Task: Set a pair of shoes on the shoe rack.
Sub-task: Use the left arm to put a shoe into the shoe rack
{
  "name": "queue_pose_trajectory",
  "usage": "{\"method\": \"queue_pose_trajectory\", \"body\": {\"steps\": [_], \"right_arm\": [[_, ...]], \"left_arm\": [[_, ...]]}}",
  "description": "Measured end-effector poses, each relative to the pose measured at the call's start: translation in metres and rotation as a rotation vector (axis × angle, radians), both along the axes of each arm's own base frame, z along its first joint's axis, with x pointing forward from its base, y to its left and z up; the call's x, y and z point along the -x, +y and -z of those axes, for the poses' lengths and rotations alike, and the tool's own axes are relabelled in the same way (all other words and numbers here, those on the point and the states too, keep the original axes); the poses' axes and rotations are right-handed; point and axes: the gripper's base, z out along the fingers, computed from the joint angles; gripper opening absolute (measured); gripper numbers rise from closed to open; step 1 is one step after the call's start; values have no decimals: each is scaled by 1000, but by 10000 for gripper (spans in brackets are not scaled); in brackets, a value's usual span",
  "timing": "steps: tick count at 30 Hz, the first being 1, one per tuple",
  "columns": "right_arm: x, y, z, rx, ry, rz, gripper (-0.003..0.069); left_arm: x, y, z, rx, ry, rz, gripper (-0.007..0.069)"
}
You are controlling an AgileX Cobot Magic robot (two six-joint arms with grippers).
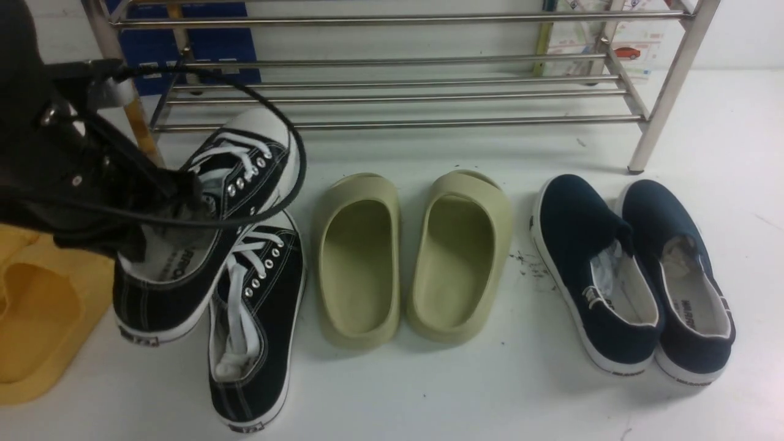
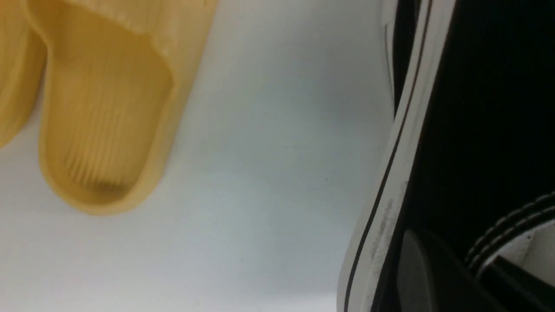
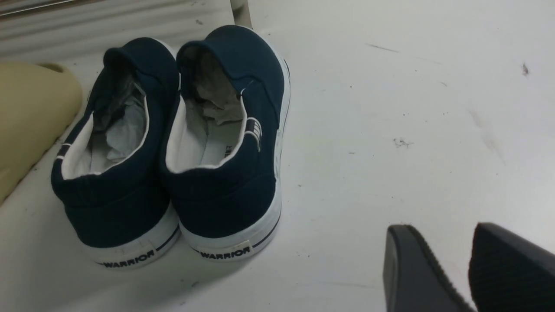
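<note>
My left gripper (image 1: 177, 196) is shut on the collar of one black sneaker (image 1: 245, 159) with white laces and a white toe cap. It holds the shoe off the floor, toe tilted up toward the shoe rack (image 1: 392, 122). The left wrist view shows this shoe's black side and white sole (image 2: 390, 195) close up, with the gripper (image 2: 464, 268) across its rim. The other black sneaker (image 1: 257, 331) lies on the floor just beneath. My right gripper (image 3: 440, 234) is open and empty above bare floor, to the right of the navy shoes.
Two olive slides (image 1: 358, 257) sit mid-floor before the rack. Two navy slip-ons (image 1: 594, 269) (image 3: 217, 143) sit to the right, near the rack's right leg (image 1: 667, 92). Yellow slippers (image 1: 37, 312) (image 2: 104, 108) lie at the far left under my left arm.
</note>
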Motion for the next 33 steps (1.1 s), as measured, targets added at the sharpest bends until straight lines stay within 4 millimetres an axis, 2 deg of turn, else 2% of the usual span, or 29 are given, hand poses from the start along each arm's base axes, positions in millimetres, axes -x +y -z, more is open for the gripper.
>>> {"method": "queue_pose_trajectory", "body": {"steps": [3,4,5,8,14,21,25,33], "right_arm": [[0,0,0,0,0,0,239],[0,0,0,0,0,0,239],[0,0,0,0,0,0,239],[0,0,0,0,0,0,239],[0,0,0,0,0,0,239],[0,0,0,0,0,0,239],[0,0,0,0,0,0,239],[0,0,0,0,0,0,239]], "left_arm": [[-25,0,1,28,9,1,-13],[-26,2,1,27,10,0,-13],[-39,6,2,51,13,-13,-13],[-62,20,1,100,-6,-40,-13],[-89,28,-3,106,-94,-54,-13],[-130,25,15,110,-78,-62,-13],[-161,25,24,108,-88,-91,-13],[-201,25,37,111,-135,-153,-13]]}}
